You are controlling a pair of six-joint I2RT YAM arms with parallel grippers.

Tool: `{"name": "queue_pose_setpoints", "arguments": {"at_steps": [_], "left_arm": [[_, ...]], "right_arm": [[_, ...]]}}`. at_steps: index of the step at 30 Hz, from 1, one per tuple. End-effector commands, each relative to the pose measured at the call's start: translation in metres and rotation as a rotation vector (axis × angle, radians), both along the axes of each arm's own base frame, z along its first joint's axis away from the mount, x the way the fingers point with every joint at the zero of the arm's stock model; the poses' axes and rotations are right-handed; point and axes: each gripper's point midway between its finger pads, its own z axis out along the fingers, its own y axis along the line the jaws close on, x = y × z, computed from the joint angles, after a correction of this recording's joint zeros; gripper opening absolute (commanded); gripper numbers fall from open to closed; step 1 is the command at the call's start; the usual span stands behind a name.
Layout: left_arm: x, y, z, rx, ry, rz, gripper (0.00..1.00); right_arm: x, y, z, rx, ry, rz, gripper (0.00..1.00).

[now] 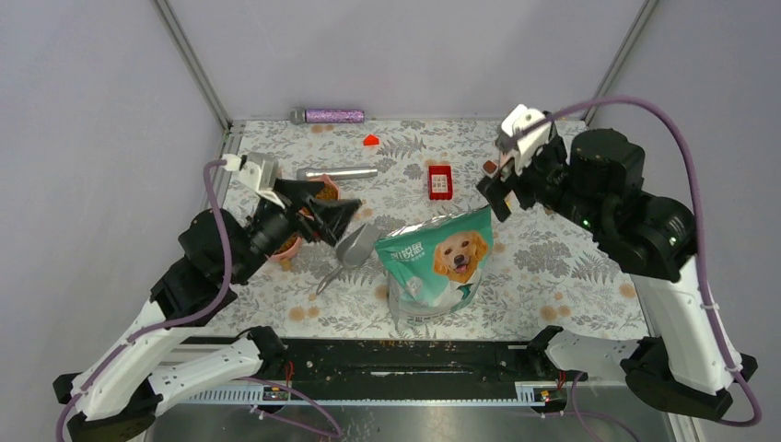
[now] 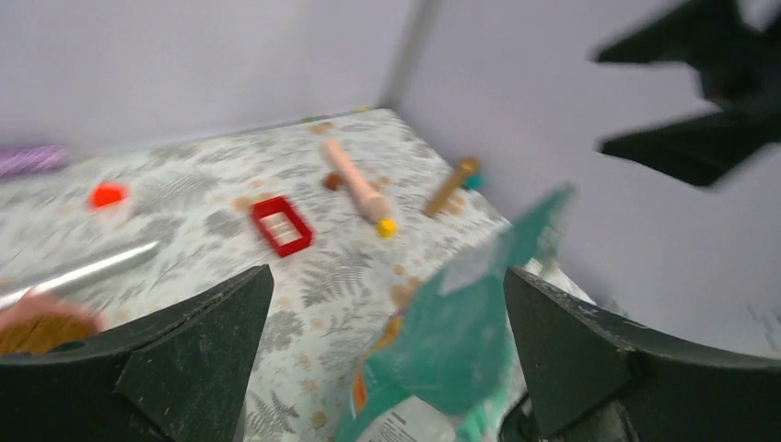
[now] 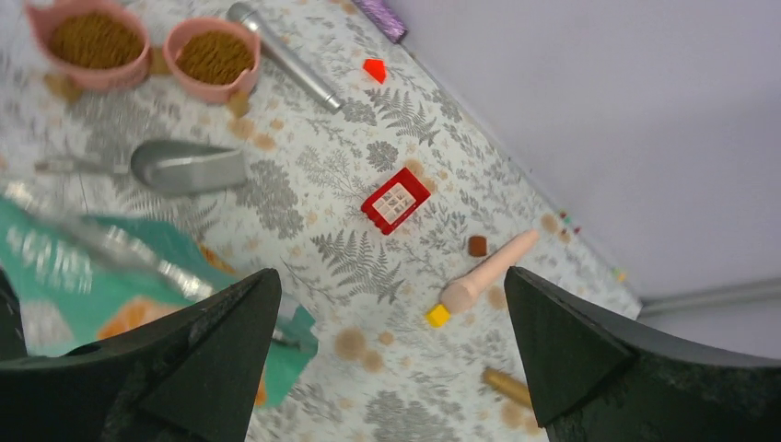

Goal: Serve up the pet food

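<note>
The pet food (image 3: pixel 95 39) fills two pink bowls (image 3: pixel 215 81) at the mat's left; one bowl (image 1: pixel 325 193) shows partly under my left arm in the top view. The teal dog-picture bag (image 1: pixel 437 262) stands upright at the middle of the mat. A grey scoop (image 1: pixel 355 247) lies between the bag and the bowls. My left gripper (image 1: pixel 333 203) hovers open over the bowls with nothing in it, facing the bag (image 2: pixel 479 322). My right gripper (image 1: pixel 493 186) is open and empty, raised above the bag's back right; the bag's top (image 3: pixel 110 276) shows at its left finger.
A red block (image 3: pixel 396 200), a silver tube (image 3: pixel 285 57), a small red piece (image 3: pixel 374 69) and a purple tube (image 1: pixel 333 116) lie toward the back. A peach cylinder (image 3: pixel 488 272), a yellow cube (image 3: pixel 437 316) and a brown cube (image 3: pixel 477 246) lie at the right.
</note>
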Motion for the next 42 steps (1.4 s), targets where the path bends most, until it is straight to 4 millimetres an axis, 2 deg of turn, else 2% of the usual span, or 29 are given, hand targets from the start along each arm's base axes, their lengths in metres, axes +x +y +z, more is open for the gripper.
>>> {"name": "queue_pose_setpoints", "arguments": {"at_steps": [1,3,5,8,10,11,13,15,19,23,26,30,35,42], "left_arm": [[0.061,0.057,-0.015,-0.08,0.206,0.529,0.99],[0.075,0.07,-0.031,-0.03,0.263,0.667,0.99],[0.086,0.077,-0.047,0.027,0.319,0.727,0.99],[0.107,0.088,-0.068,0.02,0.395,0.775,0.99],[0.117,0.101,-0.09,0.01,0.451,0.816,0.99],[0.12,0.108,-0.1,0.001,0.481,0.833,0.99],[0.123,0.122,-0.119,-0.011,0.527,0.87,0.99],[0.121,0.142,-0.133,-0.016,0.54,0.964,0.99],[0.111,0.171,-0.157,0.007,0.545,1.102,0.99],[0.109,0.175,-0.179,0.034,0.557,1.124,0.99],[0.111,0.174,-0.184,0.048,0.567,1.125,0.99],[0.11,0.167,-0.184,0.046,0.579,1.084,0.99],[0.105,0.169,-0.178,0.011,0.562,1.078,0.99],[0.101,0.164,-0.177,-0.002,0.551,1.028,0.99]], "right_arm": [[0.042,-0.008,0.018,0.276,0.071,-0.316,1.0],[0.058,-0.019,0.014,0.343,0.121,-0.394,0.99],[0.076,-0.032,0.008,0.434,0.192,-0.461,1.0],[0.107,-0.066,-0.008,0.548,0.27,-0.608,0.99],[0.125,-0.088,-0.032,0.618,0.346,-0.707,0.99],[0.133,-0.106,-0.046,0.666,0.378,-0.78,1.0],[0.142,-0.123,-0.073,0.729,0.446,-0.839,0.99],[0.146,-0.145,-0.102,0.767,0.482,-0.956,1.0],[0.135,-0.179,-0.157,0.761,0.492,-1.144,0.99],[0.113,-0.185,-0.205,0.726,0.549,-1.209,1.0],[0.099,-0.192,-0.224,0.697,0.553,-1.271,0.99],[0.086,-0.193,-0.231,0.711,0.54,-1.295,0.99],[0.075,-0.198,-0.233,0.701,0.503,-1.31,0.99],[0.075,-0.181,-0.228,0.736,0.508,-1.198,1.0]]}}
